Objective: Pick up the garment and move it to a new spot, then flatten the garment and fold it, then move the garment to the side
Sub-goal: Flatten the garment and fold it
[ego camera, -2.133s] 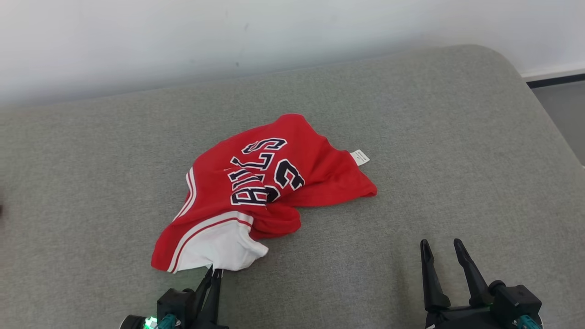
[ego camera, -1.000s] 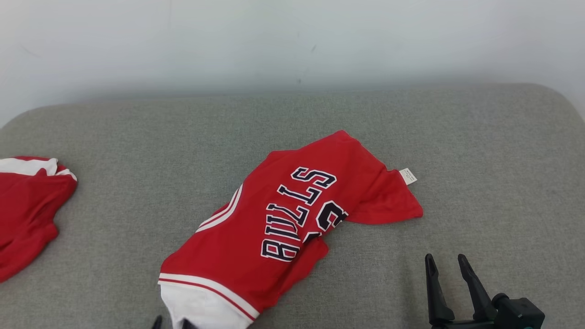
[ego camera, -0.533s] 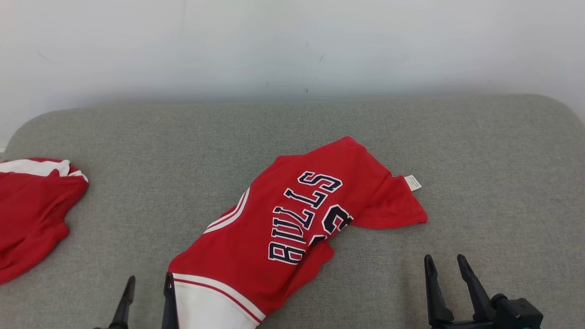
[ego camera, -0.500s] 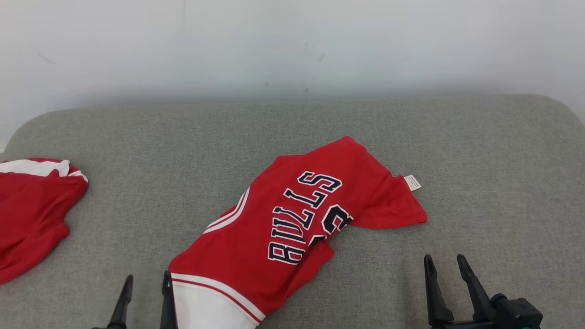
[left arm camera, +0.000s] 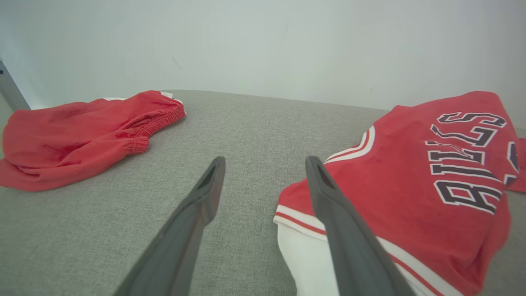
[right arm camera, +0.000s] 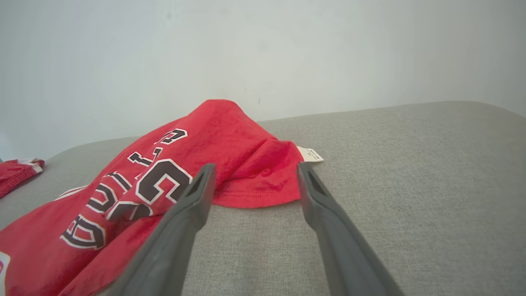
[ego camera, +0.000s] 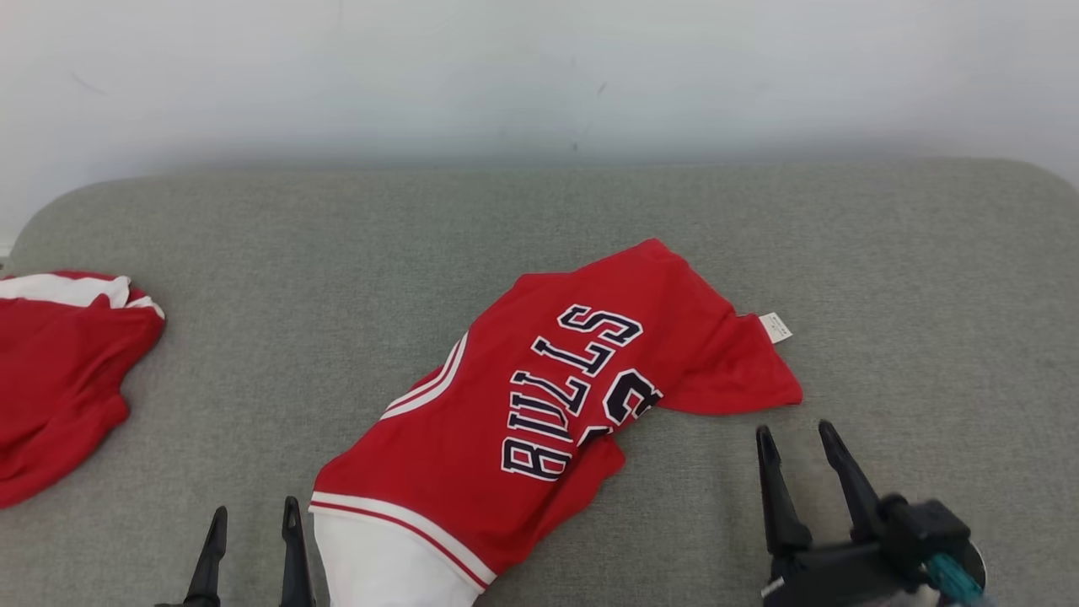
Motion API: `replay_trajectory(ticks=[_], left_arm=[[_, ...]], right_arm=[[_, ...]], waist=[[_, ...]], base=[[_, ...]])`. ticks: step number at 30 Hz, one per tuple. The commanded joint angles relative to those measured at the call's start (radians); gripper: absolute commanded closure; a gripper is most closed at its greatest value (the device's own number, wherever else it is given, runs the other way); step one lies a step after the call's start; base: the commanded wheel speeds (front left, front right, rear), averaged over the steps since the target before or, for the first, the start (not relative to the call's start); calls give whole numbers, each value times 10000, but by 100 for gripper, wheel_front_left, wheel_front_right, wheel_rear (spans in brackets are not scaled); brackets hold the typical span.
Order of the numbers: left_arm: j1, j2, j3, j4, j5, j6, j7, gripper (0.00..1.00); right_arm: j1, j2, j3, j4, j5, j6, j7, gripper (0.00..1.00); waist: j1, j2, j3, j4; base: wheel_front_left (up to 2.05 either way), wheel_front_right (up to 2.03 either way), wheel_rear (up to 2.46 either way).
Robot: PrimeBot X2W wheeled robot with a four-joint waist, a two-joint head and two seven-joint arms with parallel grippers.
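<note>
Grey fabric cushion (ego camera: 253,253) holds the crumpled red basketball jersey (ego camera: 539,405) in its middle. Now the left gripper (ego camera: 255,506) has let go, jaws wide; the right gripper (ego camera: 794,427) is wide too. Flattening likely comes next.

Crumpled red jersey (ego camera: 539,413) on cushion (ego camera: 885,278)

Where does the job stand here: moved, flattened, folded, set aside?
Done, it seems: the move. The left pincer, shut earlier on the white hem of the jersey, now stands open beside it; the jersey lies released on the gray cushion. In hand: nothing; the right pincer is open too, just short of the jersey's right corner. Left: flattening, as the jersey is still rumpled, then folding and moving aside.
</note>
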Motion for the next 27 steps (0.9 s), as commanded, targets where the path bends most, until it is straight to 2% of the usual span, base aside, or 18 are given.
replay_trajectory(ticks=[1, 6, 13, 22, 23, 25, 27], left_arm=[[-147, -16, 10, 16, -50, 45, -32, 0], [-380, -18, -271, -21, -201, 137, -33, 0], [-608, -15, -693, 10, -333, 279, -33, 0], [-844, -18, -1205, 98, -472, 343, -33, 0], [-852, -18, -1243, 95, -491, 361, -33, 0], [-884, -15, -1314, 112, -515, 379, -33, 0], [-894, -16, -1388, 139, -542, 382, -33, 0]], right_arm=[[-267, 19, 50, 123, -151, -22, -4, 0], [-1598, -243, 188, 1028, -459, -22, -6, 0], [-3111, -674, 423, 2483, -242, -22, -5, 0], [-4825, -710, 1101, 5208, 666, -22, -4, 0], [-4979, -692, 1231, 5492, 743, -22, -4, 11], [-5266, -697, 1493, 6108, 858, -22, -4, 100], [-5600, -712, 1606, 6637, 989, -22, -4, 100]], waist=[[0, 0, 123, 129], [0, 0, 506, 522], [0, 0, 951, 1072], [0, 0, 1208, 1712], [0, 0, 1229, 1752], [0, 0, 1258, 1826], [0, 0, 1263, 1894]], base=[[0, 0, 0], [0, 0, 0], [0, 0, 0], [0, 0, 0], [0, 0, 0], [0, 0, 0], [0, 0, 0]])
